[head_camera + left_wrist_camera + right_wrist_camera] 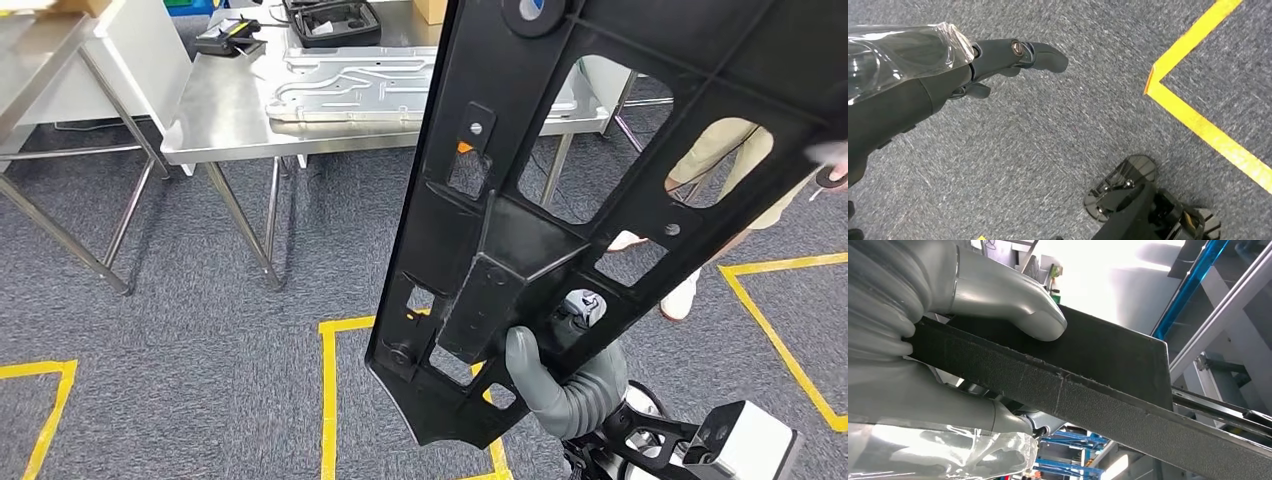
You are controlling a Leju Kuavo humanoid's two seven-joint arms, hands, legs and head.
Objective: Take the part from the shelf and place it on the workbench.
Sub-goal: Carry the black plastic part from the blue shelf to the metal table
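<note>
The long black plastic part [560, 190] slants from 5 o'clock up toward 1 o'clock, gripped near its lower end by the right robot hand [560, 385], the steel surface [225, 115] at 11 o'clock beyond, while the left robot hand [998, 60] hangs empty, fingers loosely extended, over grey carpet [1048, 150].

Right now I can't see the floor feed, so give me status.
Right hand grips black part, carried upright. Left hand hangs free, holding nothing. Workbench ahead; person standing right.

even bright light; right wrist view's background glares white.
</note>
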